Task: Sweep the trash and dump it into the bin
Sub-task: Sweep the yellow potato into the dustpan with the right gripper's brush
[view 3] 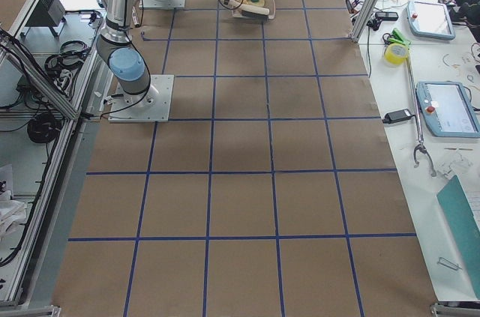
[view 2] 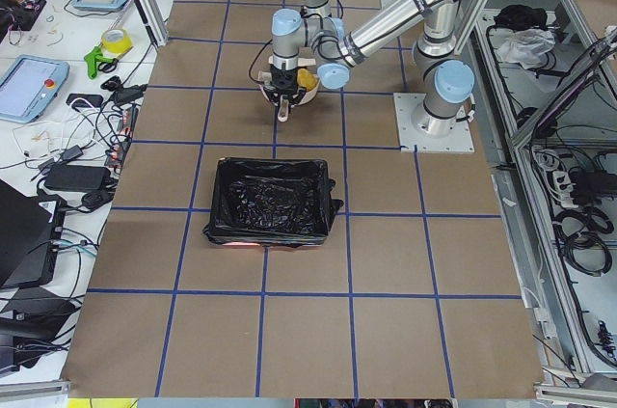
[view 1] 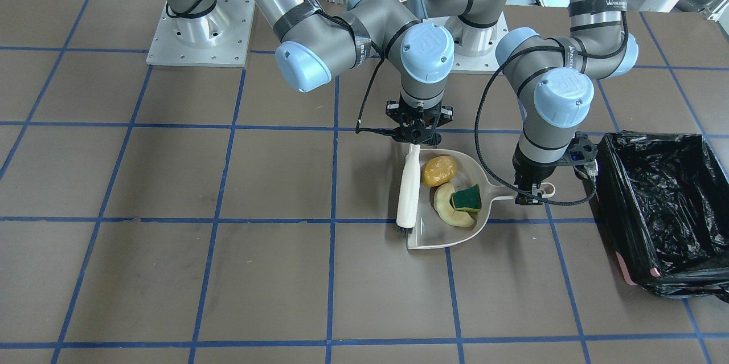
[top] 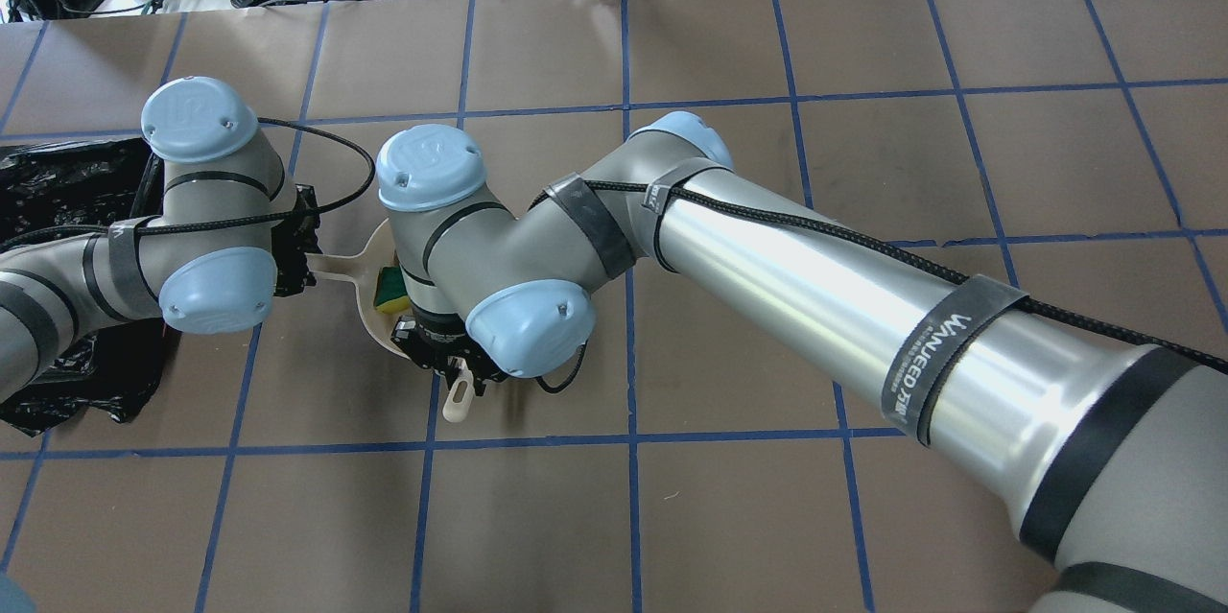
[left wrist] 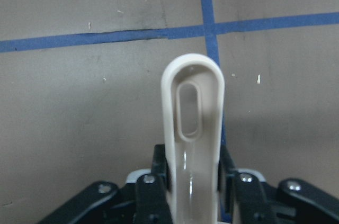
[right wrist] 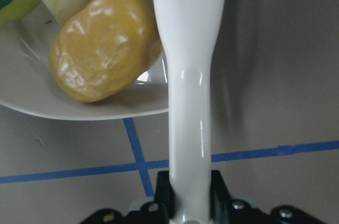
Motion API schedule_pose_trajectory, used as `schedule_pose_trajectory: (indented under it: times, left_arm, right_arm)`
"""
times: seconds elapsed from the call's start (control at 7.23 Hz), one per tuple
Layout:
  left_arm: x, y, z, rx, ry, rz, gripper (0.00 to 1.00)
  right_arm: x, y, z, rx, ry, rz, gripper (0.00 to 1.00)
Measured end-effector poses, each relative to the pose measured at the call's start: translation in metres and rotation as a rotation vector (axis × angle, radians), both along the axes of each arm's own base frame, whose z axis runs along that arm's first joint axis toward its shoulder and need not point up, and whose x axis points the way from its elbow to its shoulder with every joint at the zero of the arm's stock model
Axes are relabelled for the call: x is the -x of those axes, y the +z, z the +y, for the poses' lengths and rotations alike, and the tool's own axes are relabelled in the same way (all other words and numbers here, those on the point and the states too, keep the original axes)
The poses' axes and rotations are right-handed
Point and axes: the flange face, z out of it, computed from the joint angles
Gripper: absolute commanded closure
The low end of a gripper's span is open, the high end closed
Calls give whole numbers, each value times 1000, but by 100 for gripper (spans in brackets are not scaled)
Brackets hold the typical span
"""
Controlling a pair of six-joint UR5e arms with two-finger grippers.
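Observation:
The beige dustpan (view 1: 455, 233) rests on the table. In it lie the orange-brown lump (view 1: 439, 171), the pale crescent slice (view 1: 447, 208) and the green-and-yellow sponge piece (view 1: 467, 197). My left gripper (view 1: 530, 195) is shut on the dustpan handle (left wrist: 193, 123). My right gripper (view 1: 417, 137) is shut on the handle of the white brush (view 1: 408, 187), which lies along the pan's open edge. The right wrist view shows the brush handle (right wrist: 190, 102) beside the lump (right wrist: 106, 44). The black-lined bin (view 1: 660, 210) stands just beyond my left gripper.
The brown table (view 1: 171, 182) has a grid of blue tape lines. The bin shows at the left edge of the overhead view (top: 67, 191), partly under my left arm. The two arm bases (view 1: 199, 33) stand at the robot's side of the table.

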Motion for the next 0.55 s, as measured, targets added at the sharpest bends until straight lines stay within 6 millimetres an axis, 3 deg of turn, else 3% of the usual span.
schedule_pose_trajectory:
  times: [0.28, 0.55]
  left_arm:
    - [0, 1, -1, 1, -3, 0, 100]
    - [0, 3, -3, 5, -9, 7, 100]
  right_arm:
    - [14, 13, -3, 3, 47, 21, 97]
    - [58, 47, -18, 2, 65, 59, 97]
